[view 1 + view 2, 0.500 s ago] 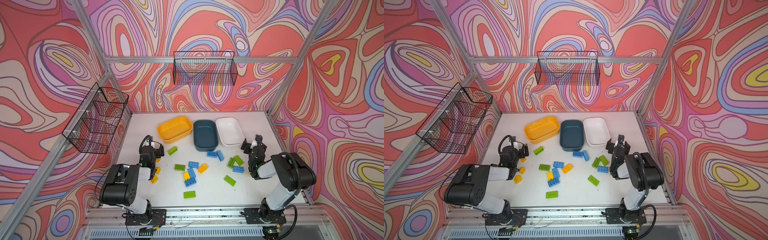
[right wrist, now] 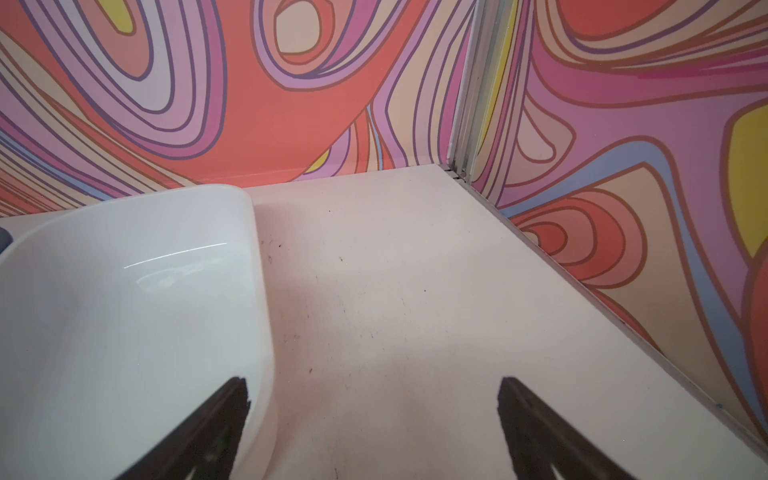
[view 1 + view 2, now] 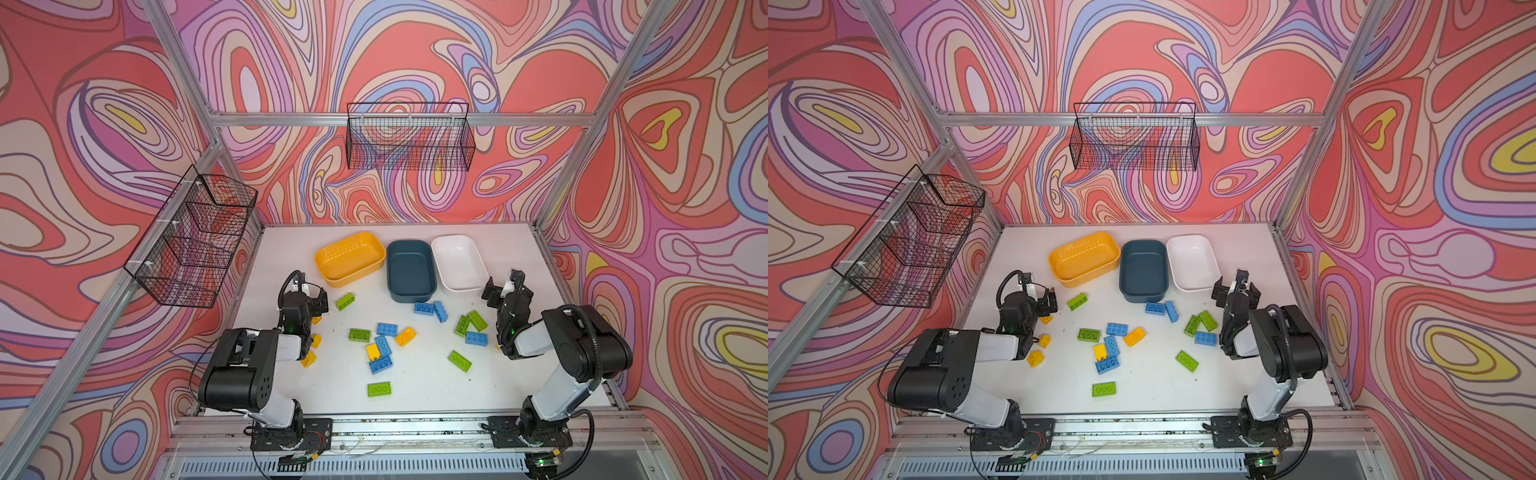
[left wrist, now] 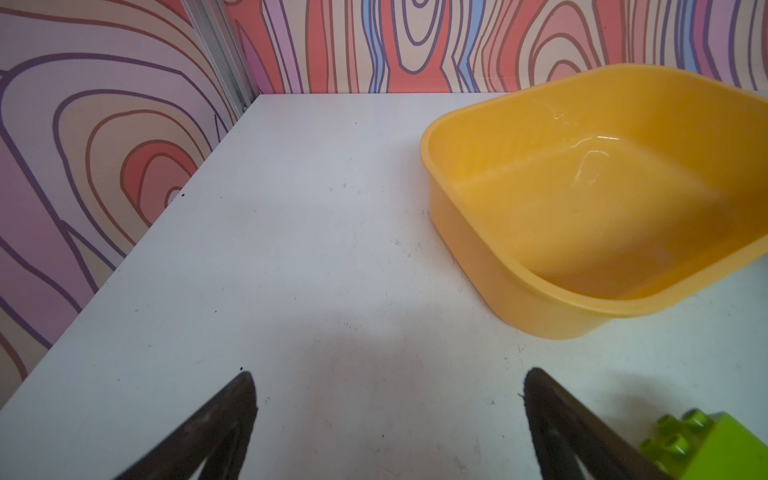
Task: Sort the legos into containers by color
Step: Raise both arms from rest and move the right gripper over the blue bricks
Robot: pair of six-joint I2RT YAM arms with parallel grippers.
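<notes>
Both top views give the full layout: yellow tub [image 3: 349, 257], teal tub [image 3: 409, 270] & white tub [image 3: 457, 262] in a row at the back of the bench [image 3: 419, 407], all three empty. The legos [image 3: 386, 329] lie loose on the bench in front of the tubs. They're blue, lime & yellow studded bricks, mostly oblong, some studs-up, some tipped on a side. Three short yellow bricks [image 3: 316, 340] sit tight by the left arm [image 3: 249, 357], partly hidden. Left tool [image 3: 311, 296] is nr the yellow tub's front corner, w/ a lime brick [image 3: 345, 301] just beside it. Right tool [image 3: 505, 286] is by the white tub's front corner.

Wrist views add close detail. Left wrist: left tool spread wide, nothing betw. the fingers [image 4: 232, 424], bare bench beneath; only the yellow tub & a corner of the lime brick show. Right wrist: right tool spread too, holding nothing, one finger in front of the white tub's corner wall (touching or not, can't tell), w/ a sliver of teal tub at the view's edge. The other scattered bricks show only from the top.
</notes>
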